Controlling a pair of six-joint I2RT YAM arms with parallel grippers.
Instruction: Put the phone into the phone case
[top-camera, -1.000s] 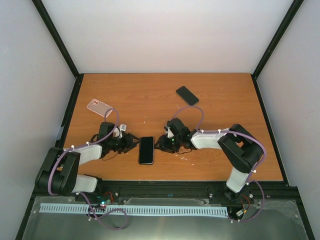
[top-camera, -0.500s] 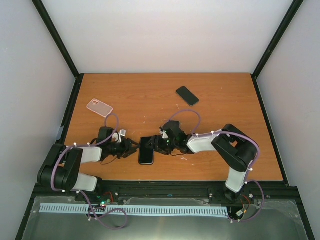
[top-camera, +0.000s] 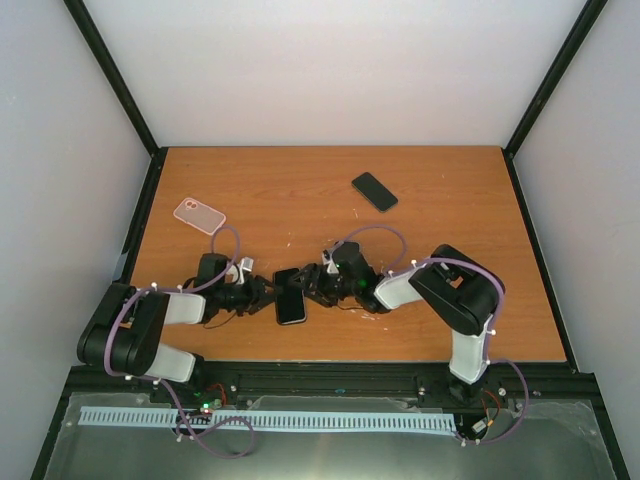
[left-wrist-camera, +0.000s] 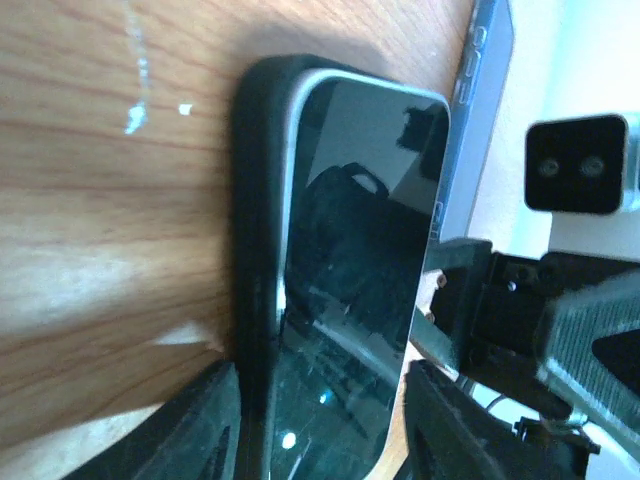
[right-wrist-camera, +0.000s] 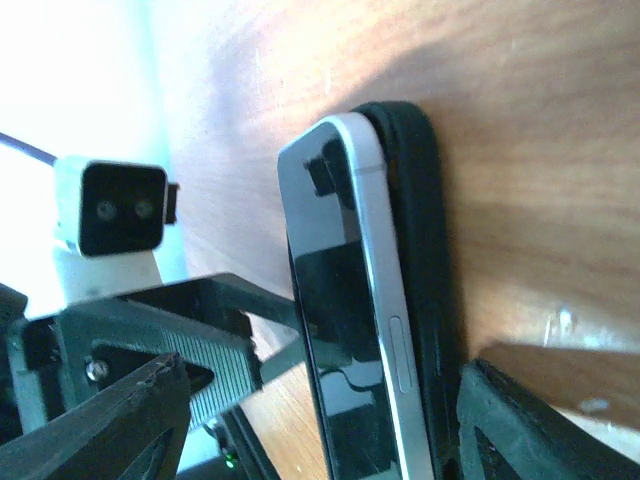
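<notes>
A black phone (top-camera: 290, 297) lies in a black case on the table's near middle, between my grippers. In the left wrist view the case rim (left-wrist-camera: 255, 250) wraps the phone's (left-wrist-camera: 350, 270) near edge. In the right wrist view the phone's (right-wrist-camera: 340, 330) silver side stands proud of the case (right-wrist-camera: 420, 200). My left gripper (top-camera: 265, 293) is open at the phone's left edge, one finger (left-wrist-camera: 200, 430) by the case and one over the screen. My right gripper (top-camera: 308, 284) is open at the phone's right edge, one finger (right-wrist-camera: 540, 430) by the case.
A pink phone case (top-camera: 199, 214) lies at the back left. A second black phone (top-camera: 374, 190) lies at the back, right of centre. Each wrist view shows the other arm's camera block (left-wrist-camera: 580, 165) (right-wrist-camera: 110, 210) close by.
The right gripper has moved left and opened wider at the phone. The phone and case have slid slightly left and turned, top end leaning left.
</notes>
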